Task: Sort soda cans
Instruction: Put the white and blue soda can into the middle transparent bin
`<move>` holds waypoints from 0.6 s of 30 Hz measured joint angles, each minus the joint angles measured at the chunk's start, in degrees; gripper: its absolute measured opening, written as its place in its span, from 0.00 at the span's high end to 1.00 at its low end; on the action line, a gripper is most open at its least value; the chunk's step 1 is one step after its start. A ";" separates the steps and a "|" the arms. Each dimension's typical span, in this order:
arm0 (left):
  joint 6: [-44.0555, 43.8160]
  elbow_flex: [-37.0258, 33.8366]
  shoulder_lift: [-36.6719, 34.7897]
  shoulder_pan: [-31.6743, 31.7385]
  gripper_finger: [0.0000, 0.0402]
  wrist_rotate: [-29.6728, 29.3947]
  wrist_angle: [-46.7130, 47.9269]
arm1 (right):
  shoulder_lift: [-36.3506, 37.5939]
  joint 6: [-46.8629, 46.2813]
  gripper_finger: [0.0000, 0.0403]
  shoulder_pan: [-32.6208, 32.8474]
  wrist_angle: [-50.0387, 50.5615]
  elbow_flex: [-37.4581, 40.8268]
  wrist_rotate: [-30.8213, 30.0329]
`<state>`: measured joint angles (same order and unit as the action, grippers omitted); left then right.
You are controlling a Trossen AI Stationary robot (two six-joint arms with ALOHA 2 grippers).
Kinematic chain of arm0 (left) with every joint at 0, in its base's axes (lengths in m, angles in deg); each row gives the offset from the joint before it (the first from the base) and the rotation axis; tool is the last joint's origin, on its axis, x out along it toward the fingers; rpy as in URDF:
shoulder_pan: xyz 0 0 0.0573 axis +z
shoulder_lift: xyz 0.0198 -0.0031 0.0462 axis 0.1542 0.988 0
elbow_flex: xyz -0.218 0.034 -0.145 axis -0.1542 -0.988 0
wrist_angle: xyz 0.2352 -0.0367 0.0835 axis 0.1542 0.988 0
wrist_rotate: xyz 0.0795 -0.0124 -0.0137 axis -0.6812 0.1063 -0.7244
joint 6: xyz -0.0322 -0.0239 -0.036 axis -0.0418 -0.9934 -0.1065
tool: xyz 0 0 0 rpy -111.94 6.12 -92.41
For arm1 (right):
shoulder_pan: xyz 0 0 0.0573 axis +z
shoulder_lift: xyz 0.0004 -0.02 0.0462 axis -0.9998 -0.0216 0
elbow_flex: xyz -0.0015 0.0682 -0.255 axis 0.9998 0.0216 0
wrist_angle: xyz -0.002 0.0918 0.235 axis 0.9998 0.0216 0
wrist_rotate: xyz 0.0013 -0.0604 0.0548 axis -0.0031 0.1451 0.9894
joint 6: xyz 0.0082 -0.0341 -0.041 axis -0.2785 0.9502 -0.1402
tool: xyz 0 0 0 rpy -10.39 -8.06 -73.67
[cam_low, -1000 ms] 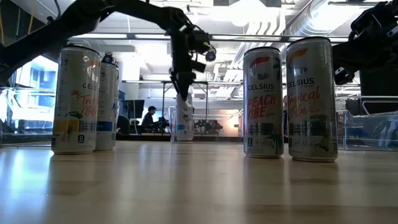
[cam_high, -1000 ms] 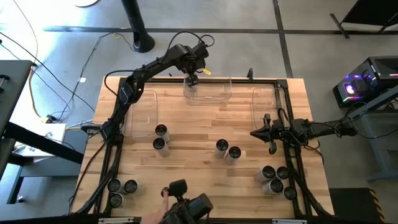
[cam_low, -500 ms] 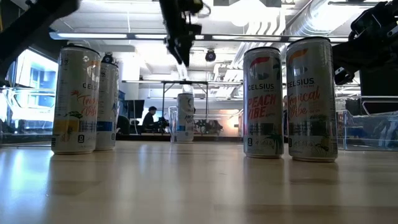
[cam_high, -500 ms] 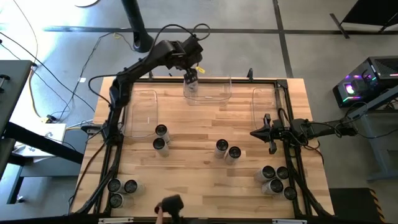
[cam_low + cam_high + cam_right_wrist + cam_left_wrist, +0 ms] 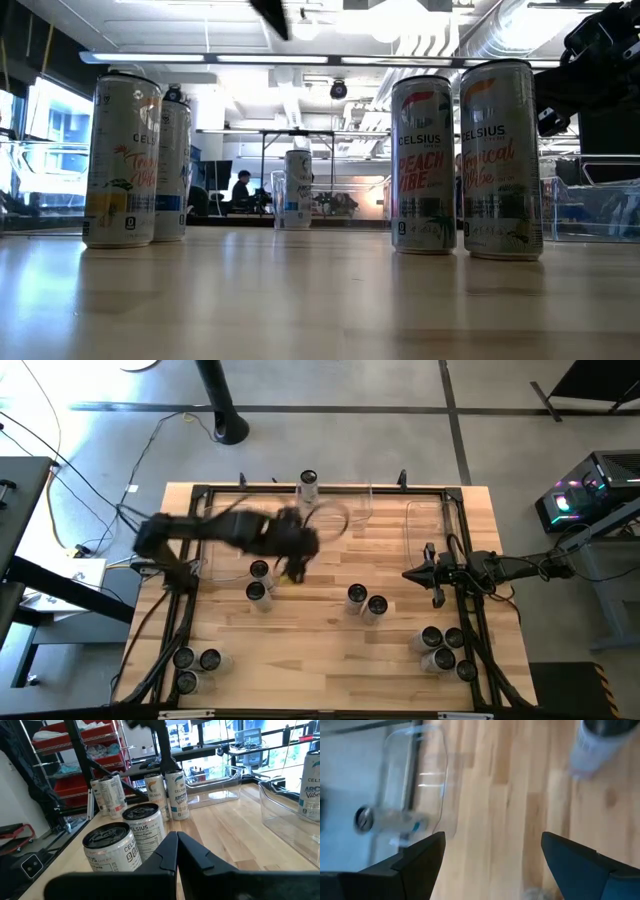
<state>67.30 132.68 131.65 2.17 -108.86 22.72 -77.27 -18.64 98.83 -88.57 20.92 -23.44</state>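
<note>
Robotics lab: exposed ceiling ducts (image 5: 560,40), wire shelving (image 5: 95,750), glowing PC (image 5: 585,490).

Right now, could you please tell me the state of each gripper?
Left gripper: open, holding nothing, over the table beside the middle cans.
Right gripper: shut, empty, waiting at the table's right edge.

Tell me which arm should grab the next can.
Left, probably. Its gripper is open and empty over mid-table, beside two cans. The right gripper waits shut at the right edge.
</note>
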 joint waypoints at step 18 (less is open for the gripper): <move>-26.78 -31.70 -23.77 5.21 0.20 12.67 -1.02 | 0.02 0.00 1.00 0.00 -0.02 0.02 -0.02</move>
<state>40.52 100.98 107.89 7.38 -96.19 21.70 -77.25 -18.63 98.83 -88.59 20.94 -23.46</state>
